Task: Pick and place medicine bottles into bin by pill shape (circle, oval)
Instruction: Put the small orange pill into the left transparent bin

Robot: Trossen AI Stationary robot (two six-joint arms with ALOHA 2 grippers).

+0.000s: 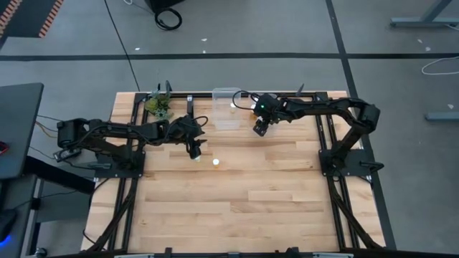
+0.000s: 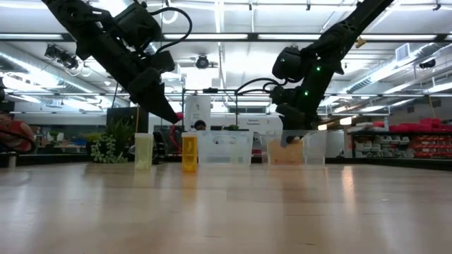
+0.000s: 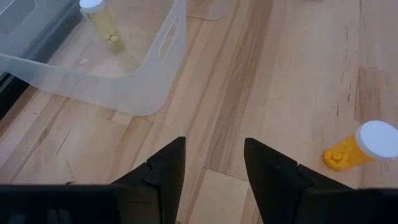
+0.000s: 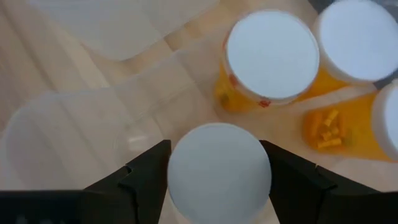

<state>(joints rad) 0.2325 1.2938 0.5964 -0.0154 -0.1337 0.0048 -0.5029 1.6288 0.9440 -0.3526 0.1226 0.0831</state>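
Your right pincer (image 4: 214, 186) is clamped on a white-capped bottle (image 4: 219, 171), held upright with its long axis vertical, directly above a clear bin (image 4: 74, 124) at the far edge of the surface (image 1: 251, 193). Release should drop it straight in, beside the capped amber bottles (image 4: 273, 56) already standing there. Your left pincer (image 3: 211, 180) hangs open and empty. One amber bottle (image 3: 360, 149) with a white cap stands on the surface just ahead of it and off to one side, so the left arm is nearer. Beyond, another bottle (image 3: 102, 25) sits inside the second clear bin (image 3: 155, 68).
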